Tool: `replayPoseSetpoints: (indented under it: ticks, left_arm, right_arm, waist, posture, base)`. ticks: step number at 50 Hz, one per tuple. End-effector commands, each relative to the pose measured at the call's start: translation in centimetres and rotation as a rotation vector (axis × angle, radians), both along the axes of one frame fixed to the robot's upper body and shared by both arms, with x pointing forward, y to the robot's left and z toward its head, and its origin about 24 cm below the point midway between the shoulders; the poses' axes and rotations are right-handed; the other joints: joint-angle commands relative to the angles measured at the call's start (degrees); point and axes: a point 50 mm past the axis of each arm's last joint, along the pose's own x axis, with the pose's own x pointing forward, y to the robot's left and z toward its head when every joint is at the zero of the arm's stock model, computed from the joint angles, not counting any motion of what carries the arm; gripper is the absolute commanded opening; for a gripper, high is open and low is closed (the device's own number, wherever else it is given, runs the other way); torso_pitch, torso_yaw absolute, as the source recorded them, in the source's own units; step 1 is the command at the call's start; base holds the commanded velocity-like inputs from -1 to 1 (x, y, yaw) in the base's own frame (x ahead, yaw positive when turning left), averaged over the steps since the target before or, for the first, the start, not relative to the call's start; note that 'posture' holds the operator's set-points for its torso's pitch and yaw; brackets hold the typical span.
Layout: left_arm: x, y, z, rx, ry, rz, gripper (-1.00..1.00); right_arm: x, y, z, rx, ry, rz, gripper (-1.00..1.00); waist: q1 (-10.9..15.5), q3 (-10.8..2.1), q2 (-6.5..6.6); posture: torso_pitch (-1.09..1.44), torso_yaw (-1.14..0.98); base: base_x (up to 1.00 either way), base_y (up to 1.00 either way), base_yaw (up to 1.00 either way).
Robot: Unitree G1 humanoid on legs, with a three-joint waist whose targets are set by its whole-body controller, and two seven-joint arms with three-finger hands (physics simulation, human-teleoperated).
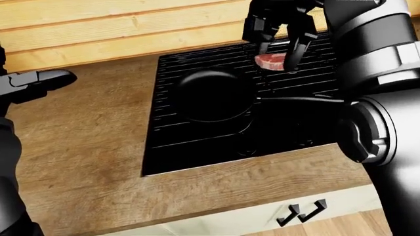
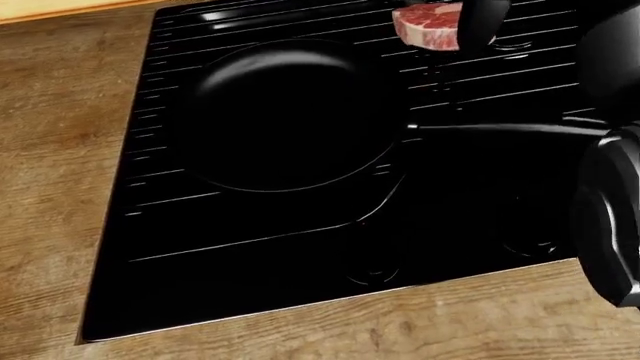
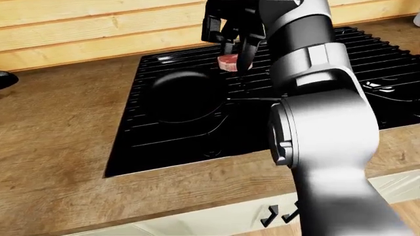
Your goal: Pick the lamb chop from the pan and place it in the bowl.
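Wood-grain brown desk point(image 1: 98, 142) carries a flat black ribbed stove top point(image 1: 197, 152), and on it sits the round black frying pan point(image 1: 211, 94), now empty. At the pan's two o'clock, the right robot hand point(image 1: 281, 50) is clamped on the raw pink lamb chop point(image 1: 270, 61), lifted clear of the rim. No bowl shows. The left robot hand point(image 1: 36, 81) hangs apart at nine o'clock. A pinch this narrow could let the chop slip onto the stove mid-carry.

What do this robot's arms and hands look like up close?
The right arm is built of chunky rounded segments, silver-grey shells alternating with black bands and ringed joints. Its right hand is black, with thick blunt fingers. The left hand is also black and blocky. No cables or markings show.
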Motion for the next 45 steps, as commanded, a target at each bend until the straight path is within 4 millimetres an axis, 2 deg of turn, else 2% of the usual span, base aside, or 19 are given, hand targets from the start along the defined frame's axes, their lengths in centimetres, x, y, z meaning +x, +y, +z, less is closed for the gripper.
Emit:
replayPoseSetpoints:
  ticks: [1,14,15,16,22,26,27,28,29,30,31,33,40,42,43,44,45]
  left_arm:
    - [-0.8,0.0,1.5,0.031,-0.077,0.012,1.0]
    - [-0.8,-0.1,1.7,0.03,-0.077,0.006,1.0]
    - [-0.8,-0.1,1.7,0.031,-0.078,0.006,1.0]
    - [-0.7,-0.1,1.7,0.031,-0.077,0.007,1.0]
    - [-0.8,-0.1,1.7,0.033,-0.077,0.008,1.0]
    - [-0.8,-0.1,1.7,0.032,-0.077,0.007,1.0]
    - [-0.8,-0.1,1.7,0.032,-0.077,0.007,1.0]
    - [-0.8,-0.1,1.6,0.032,-0.077,0.007,1.0]
    - [-0.8,-0.1,1.6,0.032,-0.077,0.007,1.0]
    - [-0.8,-0.1,1.7,0.032,-0.077,0.007,1.0]
    - [-0.8,-0.1,1.7,0.032,-0.077,0.007,1.0]
    - [-0.7,-0.1,1.7,0.032,-0.077,0.006,1.0]
    - [-0.8,0.1,1.6,0.03,-0.077,0.009,1.0]
    - [-0.8,-0.2,1.8,0.036,-0.078,0.003,1.0]
    - [-0.7,-0.2,1.8,0.035,-0.078,0.003,1.0]
    - [-0.7,-0.3,1.7,0.035,-0.077,0.002,1.0]
    - [-0.7,-0.3,1.6,0.036,-0.076,0.001,1.0]
  right_arm:
    - [-1.0,0.1,2.7,0.024,-0.103,0.018,-1.0]
    - [-1.2,-0.6,3.4,0.053,-0.121,0.003,-1.0]
    - [-1.2,-0.7,3.4,0.053,-0.123,0.001,-1.0]
    - [-1.2,-0.8,3.4,0.054,-0.125,-0.003,-1.0]
    - [-1.2,-0.9,3.6,0.063,-0.133,-0.012,-1.0]
    - [-1.2,-1.0,3.7,0.064,-0.136,-0.014,-1.0]
    - [-1.2,-1.0,3.7,0.066,-0.138,-0.015,-1.0]
    - [-1.2,-1.0,3.7,0.066,-0.138,-0.015,-1.0]
    - [-1.3,-0.9,3.7,0.067,-0.138,-0.014,-1.0]
    - [-1.3,-1.0,3.7,0.067,-0.14,-0.014,-1.0]
    - [-1.3,-1.0,3.8,0.067,-0.14,-0.014,-1.0]
    - [-1.3,-0.9,3.8,0.067,-0.142,-0.014,-1.0]
    - [-1.2,-0.8,3.6,0.067,-0.139,-0.01,-1.0]
    - [-1.2,-0.9,3.6,0.069,-0.141,-0.009,-1.0]
    - [-1.2,-0.9,3.6,0.069,-0.141,-0.009,-1.0]
    - [-1.2,-0.9,3.6,0.068,-0.141,-0.011,-1.0]
    - [-1.2,-0.9,3.6,0.068,-0.141,-0.012,-1.0]
  waist:
    - [0.0,-1.7,0.12]
    - [0.0,-1.57,-0.14]
    - [0.4,-2.81,-0.16]
    - [0.6,-3.01,-0.18]
    - [0.8,-2.66,-0.39]
    - [1.2,-2.11,-2.08]
    - [1.3,-2.16,-2.91]
    - [1.4,-2.7,-4.35]
    - [1.3,-3.45,-6.82]
    - [1.4,-2.71,-4.66]
    - [1.8,-2.75,-4.77]
    - [2.0,-3.0,-3.65]
    - [3.1,-1.72,-0.41]
    - [2.9,-1.87,1.19]
    - [2.8,-2.34,2.7]
    - [2.8,-2.29,2.01]
    - [2.7,-2.32,1.89]
  posture:
    - [0.0,0.0]
    - [0.0,0.0]
    - [0.0,0.0]
    - [0.0,0.0]
    - [0.0,0.0]
    - [0.0,0.0]
    - [0.0,0.0]
    - [0.0,0.0]
    - [0.0,0.0]
    - [0.0,0.0]
    - [0.0,0.0]
    - [0.0,0.0]
    - [0.0,0.0]
    - [0.0,0.0]
    - [0.0,0.0]
    - [0.0,0.0]
    - [0.0,0.0]
  base:
    - [0.0,0.0,0.0]
    - [0.0,0.0,0.0]
    - [0.0,-0.06,0.0]
    - [0.0,-0.06,0.0]
    - [0.0,-0.15,0.0]
    - [-0.03,-0.25,0.0]
    - [-0.05,-0.27,0.0]
    - [-0.04,-0.27,0.0]
    - [-0.05,-0.27,0.0]
    - [-0.05,-0.27,0.0]
    - [-0.05,-0.27,0.0]
    - [-0.04,-0.27,0.0]
    - [-0.05,-0.28,0.0]
    - [-0.05,-0.27,0.0]
    - [-0.05,-0.27,0.0]
    - [-0.05,-0.27,0.0]
    - [-0.04,-0.27,0.0]
